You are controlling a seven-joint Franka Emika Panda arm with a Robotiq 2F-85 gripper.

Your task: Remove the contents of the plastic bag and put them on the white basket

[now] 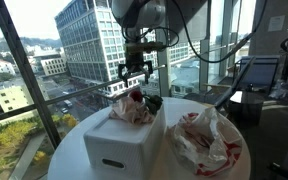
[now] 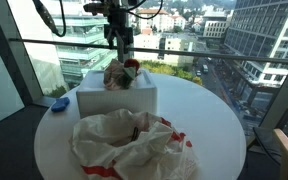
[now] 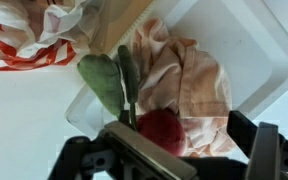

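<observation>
Fingers (image 3: 266, 152) hang spread and empty just above the white basket (image 1: 119, 148), which has the pale pink-white bundle (image 3: 189, 85) and red piece (image 3: 162, 130) on top. The plastic bag (image 2: 134, 145) lies crumpled beside it on the surface (image 2: 216, 120), apparently emptied; the task looks nearly finished

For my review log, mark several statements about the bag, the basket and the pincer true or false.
1. The pincer hangs open above the white basket. True.
2. The plastic bag lies inside the basket. False: it lies crumpled on the round table, beside the basket.
3. A pale pink-white bundle sits on the basket. True.
4. The pincer grips the red piece. False: the red piece lies on the basket next to the bundle, and the pincer holds nothing.
</observation>
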